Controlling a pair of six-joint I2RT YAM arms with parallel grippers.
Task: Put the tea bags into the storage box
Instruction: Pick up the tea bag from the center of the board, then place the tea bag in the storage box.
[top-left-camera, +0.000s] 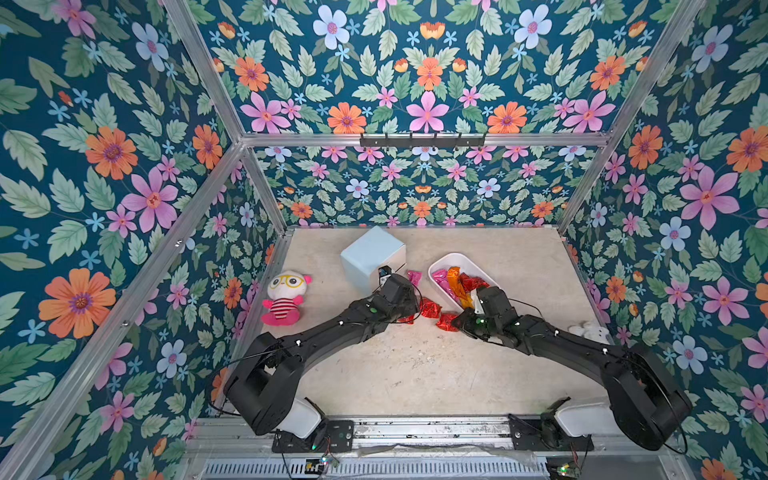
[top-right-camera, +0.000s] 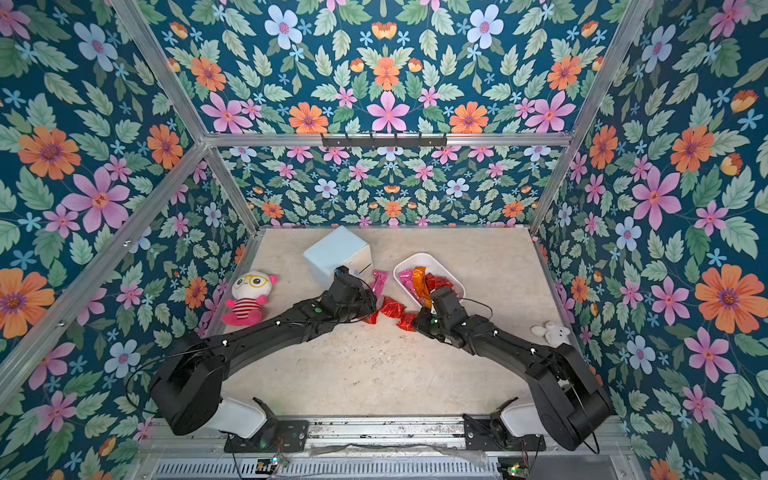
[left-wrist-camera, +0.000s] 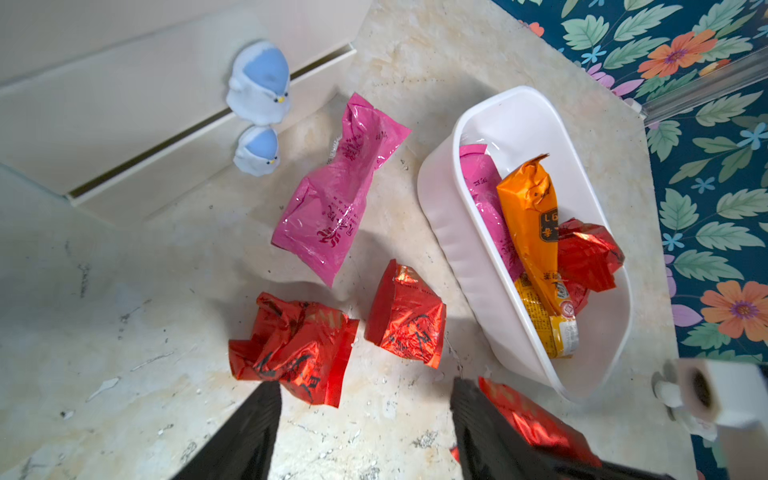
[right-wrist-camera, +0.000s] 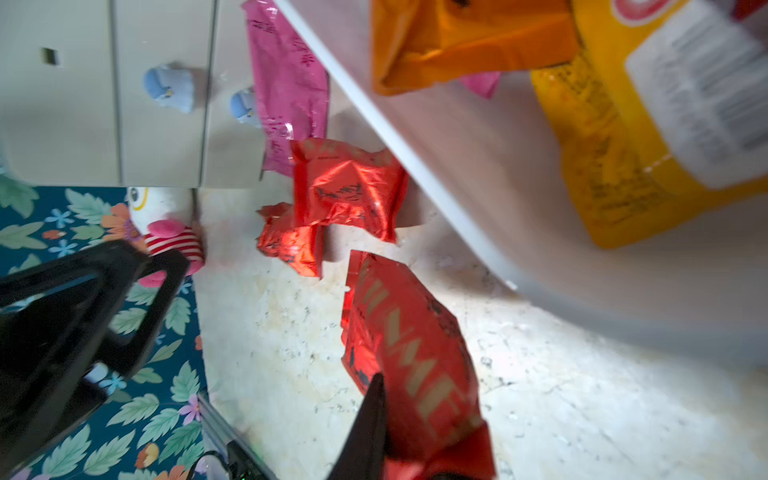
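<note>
1. Beige tabletop (top-left-camera: 415, 365), floral walls.
2. Storage box (top-left-camera: 446, 261) right of centre; pink, orange, red tea bags (top-left-camera: 455, 280) inside.
3. Loose bags: pink bag (left-wrist-camera: 336, 195), two red bags (left-wrist-camera: 291, 353) beside box.
4. L gripper (left-wrist-camera: 365, 432): fingers apart, holding nothing.
5. R gripper (right-wrist-camera: 415, 440): clamped on red bag (right-wrist-camera: 407, 345).

Crinkled foil, smooth plastic, mottled stone-look top

The tea bags (left-wrist-camera: 328, 195) are glossy creased foil in red, pink and orange; the storage box (left-wrist-camera: 469, 266) is smooth white plastic (slightly sheeny inside). The tabletop (top-left-camera: 415, 365) looks matt, speckled and scuffed. The plush doll (top-left-camera: 286, 297) at centre left is soft cloth, and the frame rails (top-left-camera: 415, 139) brushed metal.
</note>
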